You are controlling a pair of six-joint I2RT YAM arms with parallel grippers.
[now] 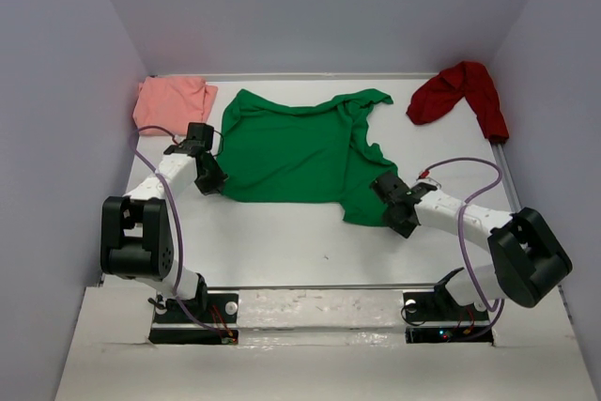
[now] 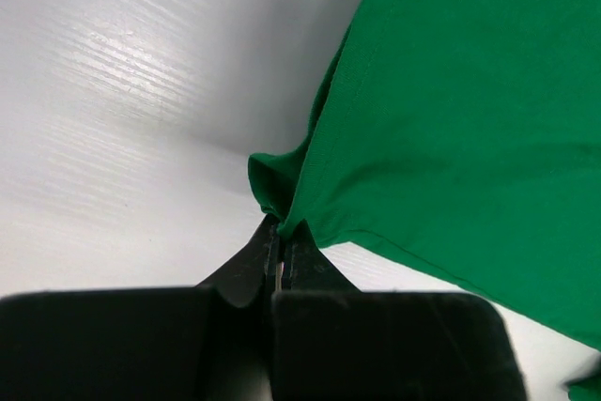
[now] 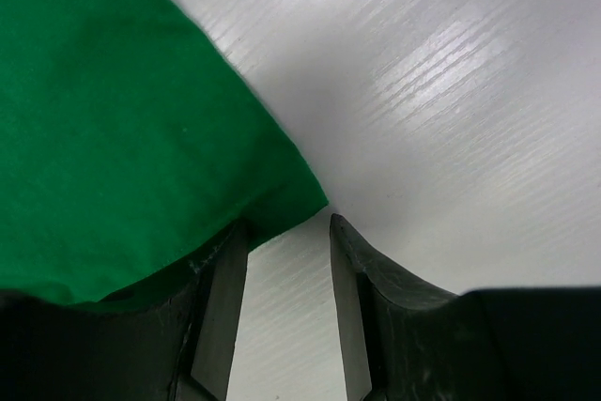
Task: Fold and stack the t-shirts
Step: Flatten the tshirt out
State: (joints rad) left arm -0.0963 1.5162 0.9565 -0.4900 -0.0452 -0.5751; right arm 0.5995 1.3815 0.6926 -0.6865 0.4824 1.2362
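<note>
White table (image 1: 300, 251), faint grain sheen, boxed by pale grey walls (image 1: 56, 91) on 3 sides.

Left gripper (image 2: 280, 232) is pinched tight, jaws together w/ a small bunched fold of the green shirt (image 1: 291, 152) caught at the tips. In the wrist view the hem runs off toward 1 o'clock. Right gripper (image 3: 286, 227) is not clamped. Its jaws stand apart w/ bare table showing btwn them, and the shirt's pointed corner lies over the tip of the 9 o'clock finger w/o being squeezed.

Outward, top view: green shirt lies spread at table centre, a bit toward 12 o'clock. It is mostly flat, but its 3 o'clock side is rumpled and doubled over. Left gripper holds it at about the 8 o'clock corner; right gripper sits at the 5 o'clock corner. Pink shirt (image 1: 172, 100) lies crumpled in the 10 o'clock corner, just beside the green one. Dark red shirt (image 1: 460, 91) is heaped at 2 o'clock by the wall, well apart.

Step in hand, as I read it: securing both near corners of the green shirt, prob. for a first fold. None looks folded or stacked yet. Next move calls for the right jaws to get round that corner and close w/ enough cloth in the bite not to slip, then an even lift from both sides.
</note>
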